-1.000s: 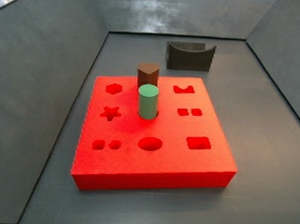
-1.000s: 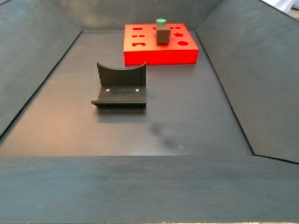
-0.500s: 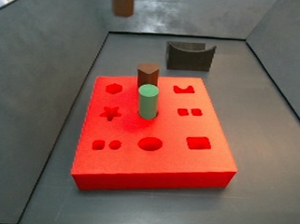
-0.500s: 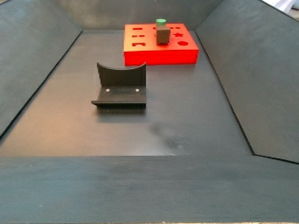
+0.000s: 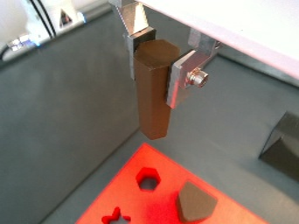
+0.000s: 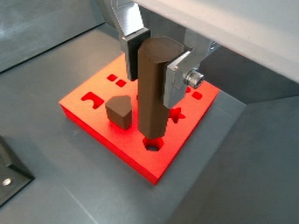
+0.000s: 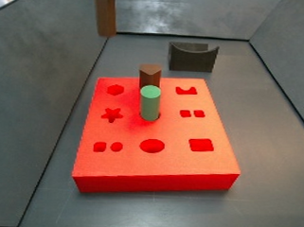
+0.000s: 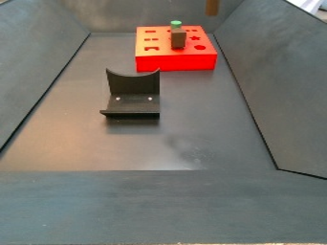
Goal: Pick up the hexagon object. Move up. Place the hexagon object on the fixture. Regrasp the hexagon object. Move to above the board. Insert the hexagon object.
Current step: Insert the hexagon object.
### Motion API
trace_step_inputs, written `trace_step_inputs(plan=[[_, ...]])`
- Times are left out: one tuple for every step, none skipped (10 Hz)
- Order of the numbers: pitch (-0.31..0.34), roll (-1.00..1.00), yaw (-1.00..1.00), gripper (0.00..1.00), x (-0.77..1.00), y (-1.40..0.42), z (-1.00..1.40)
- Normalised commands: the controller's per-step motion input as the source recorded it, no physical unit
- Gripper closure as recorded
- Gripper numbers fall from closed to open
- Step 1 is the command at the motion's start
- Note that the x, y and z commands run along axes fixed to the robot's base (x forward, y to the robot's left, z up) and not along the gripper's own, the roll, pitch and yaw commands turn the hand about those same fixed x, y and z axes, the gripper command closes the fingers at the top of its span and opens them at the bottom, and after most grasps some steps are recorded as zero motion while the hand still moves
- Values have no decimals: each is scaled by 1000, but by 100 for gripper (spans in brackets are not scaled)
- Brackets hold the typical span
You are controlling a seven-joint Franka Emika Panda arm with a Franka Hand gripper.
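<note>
Tool [image 5: 160,66] grips one hexagon object [image 5: 155,92]; two pegs [image 7: 149,87] stand.

Gripper [image 5: 160,59] body cut off; fingers [image 5: 184,74] partly visible.

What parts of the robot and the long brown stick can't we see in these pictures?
- Tool: its body is cut off by the frame edge in both wrist views; side views show none of it.
- Slim dark-brown hexagon peg: top cut off by the side view's edge.
- Red-orange board: mostly outside this wrist view.
</note>
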Motion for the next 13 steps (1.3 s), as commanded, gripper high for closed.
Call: trace_step_inputs(plan=[[-30, -166, 0, 100, 389, -260, -751], [0, -219, 0, 100, 700, -149, -643], [0, 37, 0, 100, 0, -69, 0], [-94, -46, 0, 100, 0, -111, -306], [-110, 0, -677, 100, -31, -417, -763], [0, 73, -777, 100, -100, -291, -746], [-34, 0, -3, 100, -120, 0, 0], [-14, 0, 0, 100, 0, 0, -83], [0, 110, -251, 100, 29, 0, -437], [0, 151, -366, 100, 26, -37, -577], [-3, 129, -537, 100, 151, -49, -611], [-79, 3, -326, 100, 109, 0, -91], [-41, 0, 0, 100, 49, -17, -180]])
